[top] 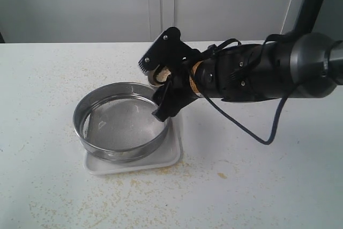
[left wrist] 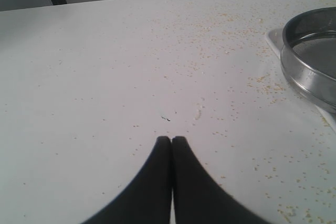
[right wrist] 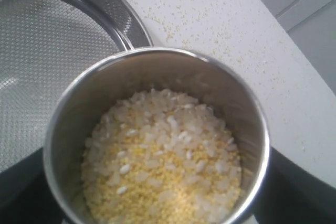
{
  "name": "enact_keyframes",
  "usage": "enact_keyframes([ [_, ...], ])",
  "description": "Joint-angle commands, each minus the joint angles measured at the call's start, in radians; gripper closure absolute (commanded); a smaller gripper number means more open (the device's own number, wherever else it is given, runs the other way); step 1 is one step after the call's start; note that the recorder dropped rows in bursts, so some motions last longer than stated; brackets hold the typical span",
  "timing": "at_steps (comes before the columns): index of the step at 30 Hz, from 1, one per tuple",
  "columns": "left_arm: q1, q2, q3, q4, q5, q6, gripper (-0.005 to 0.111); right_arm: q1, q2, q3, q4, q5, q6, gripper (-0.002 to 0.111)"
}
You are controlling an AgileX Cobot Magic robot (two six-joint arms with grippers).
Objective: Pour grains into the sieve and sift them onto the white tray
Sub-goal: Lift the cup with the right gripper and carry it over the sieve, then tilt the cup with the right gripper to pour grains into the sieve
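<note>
The sieve (top: 122, 122) rests on the white tray (top: 166, 159) in the middle of the table. Its grey mesh (right wrist: 47, 51) shows no grains. My right gripper (top: 159, 79) hangs over the sieve's far right rim, shut on a small steel cup (right wrist: 157, 59). The dark fingers (right wrist: 302, 187) clamp the cup's sides. The cup holds the grains (right wrist: 163, 156), golden bits mixed with pale rice. My left gripper (left wrist: 171, 140) is shut and empty, low over bare table, with the sieve (left wrist: 315, 61) and a tray corner (left wrist: 273, 38) off to one side. The exterior view does not show the left gripper.
Loose spilled grains (top: 161, 178) dot the table around the tray, and more (left wrist: 268, 85) lie near the sieve. The right arm's black cable (top: 268, 132) hangs down right of the tray. A white wall stands behind the table.
</note>
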Motion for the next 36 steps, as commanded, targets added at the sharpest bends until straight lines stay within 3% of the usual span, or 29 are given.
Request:
enact_keyframes([
  [1,-0.003,-0.004,0.005,-0.007,-0.002,-0.001,0.107,0.025,0.011,-0.043,0.0,0.07,-0.094,0.108],
  [36,-0.003,-0.004,0.005,-0.007,-0.002,-0.001,0.107,0.096,0.157,-0.142,0.004,0.243,-0.485,0.108],
])
